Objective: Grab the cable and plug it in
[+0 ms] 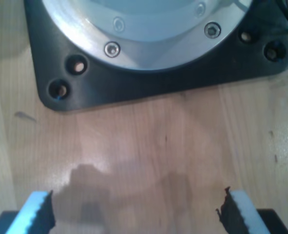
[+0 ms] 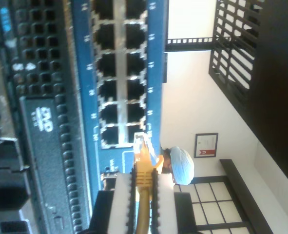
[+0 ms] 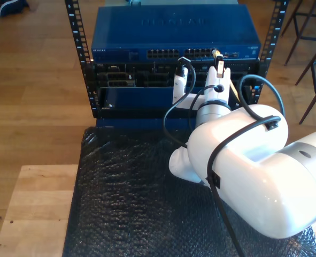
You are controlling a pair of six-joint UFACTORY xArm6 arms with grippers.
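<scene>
My second gripper (image 2: 143,183) is shut on the cable (image 2: 143,168), a yellow cord with a yellow boot and a clear plug (image 2: 142,142) sticking out past the white pads (image 2: 120,204). The plug's tip is at the blue switch (image 2: 156,63), by the end ports (image 2: 134,132) of its rows; I cannot tell if it is inside one. In the exterior view this gripper (image 3: 220,65) holds the cable (image 3: 232,88) up to the switch (image 3: 174,35) toward the right end of its port row. My first gripper (image 1: 139,214) is open over bare wood, holding nothing.
A black base plate (image 1: 148,80) with a silver round arm foot lies just ahead of my first gripper. The switch sits in a black rack (image 3: 93,80) above other units. Black bubble sheet (image 3: 125,198) covers the table. A person's capped head (image 2: 182,165) shows beyond the switch.
</scene>
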